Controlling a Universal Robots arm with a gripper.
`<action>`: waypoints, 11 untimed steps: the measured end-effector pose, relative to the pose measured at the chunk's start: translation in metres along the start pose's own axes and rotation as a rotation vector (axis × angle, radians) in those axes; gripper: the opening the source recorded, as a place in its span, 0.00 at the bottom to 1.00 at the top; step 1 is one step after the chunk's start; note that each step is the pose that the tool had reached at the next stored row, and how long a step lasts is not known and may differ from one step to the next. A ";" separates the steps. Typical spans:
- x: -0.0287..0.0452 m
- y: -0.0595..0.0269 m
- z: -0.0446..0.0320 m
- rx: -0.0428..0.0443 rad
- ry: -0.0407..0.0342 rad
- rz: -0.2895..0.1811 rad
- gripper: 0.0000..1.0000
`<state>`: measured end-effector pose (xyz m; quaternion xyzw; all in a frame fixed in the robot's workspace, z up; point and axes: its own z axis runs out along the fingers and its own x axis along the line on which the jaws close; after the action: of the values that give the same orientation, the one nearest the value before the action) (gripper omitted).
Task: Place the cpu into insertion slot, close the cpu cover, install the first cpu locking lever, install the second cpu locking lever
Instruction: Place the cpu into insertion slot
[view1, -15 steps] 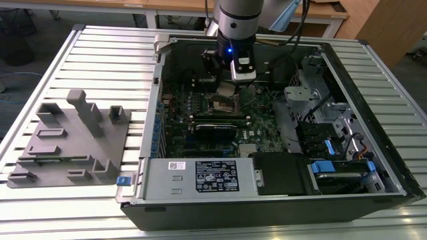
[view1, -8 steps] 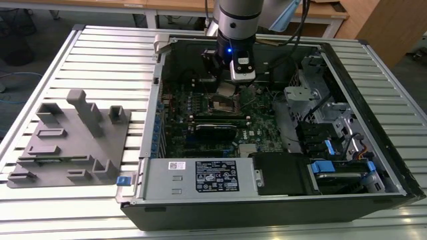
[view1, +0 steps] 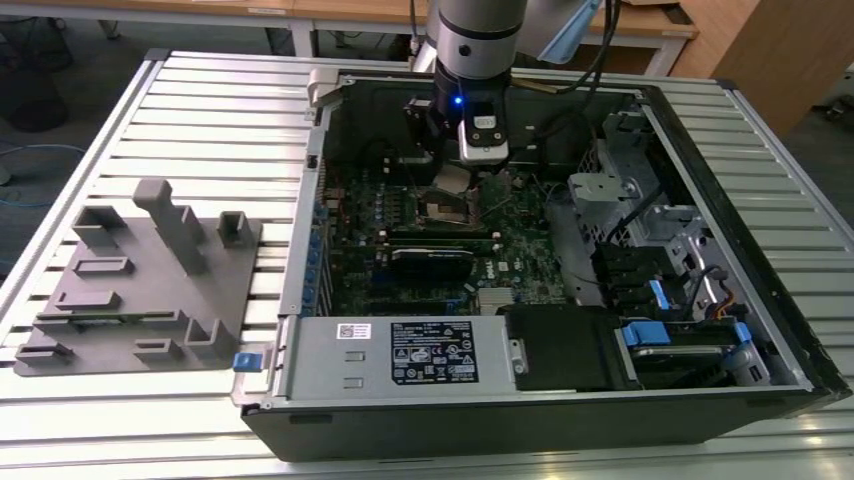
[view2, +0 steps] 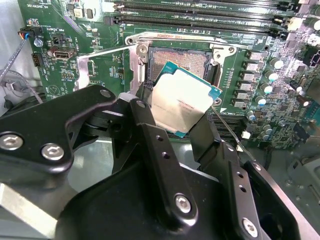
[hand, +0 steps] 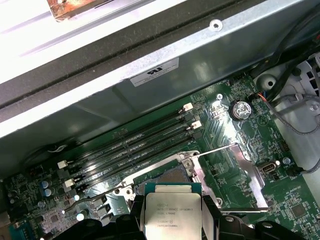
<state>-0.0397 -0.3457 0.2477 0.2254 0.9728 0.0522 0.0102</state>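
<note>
My gripper (view2: 177, 120) is shut on the cpu (view2: 182, 102), a flat square chip with a silver-grey top, gripped by two opposite edges. It hangs tilted just above the insertion slot (view2: 180, 59), a square socket in the green board, and does not touch it. In the first wrist view the cpu (hand: 172, 210) sits between the black fingers, with the insertion slot (hand: 167, 176) just beyond it. The cpu cover (view2: 82, 70) (hand: 250, 175) is swung open to one side of the slot. A thin lever rod (view2: 227, 131) stands up beside it. The exterior view has the gripper (view1: 454, 182) over the slot (view1: 447, 208).
The board lies inside an open computer case (view1: 307, 250) on a slatted metal table. Long black memory slots (hand: 135, 145) run beside the socket. A black card (view1: 430, 262) and a power supply (view1: 400, 350) lie nearer the front. A grey parts fixture (view1: 140, 280) stands at the exterior view's left.
</note>
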 end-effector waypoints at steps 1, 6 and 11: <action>0.0000 0.0000 0.0000 0.0000 0.0000 0.000 0.54; 0.0000 0.0000 0.0000 0.0000 0.0000 0.000 0.54; 0.0000 0.0000 0.0003 -0.0001 -0.0025 0.023 0.54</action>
<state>-0.0397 -0.3457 0.2474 0.2367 0.9701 0.0521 0.0108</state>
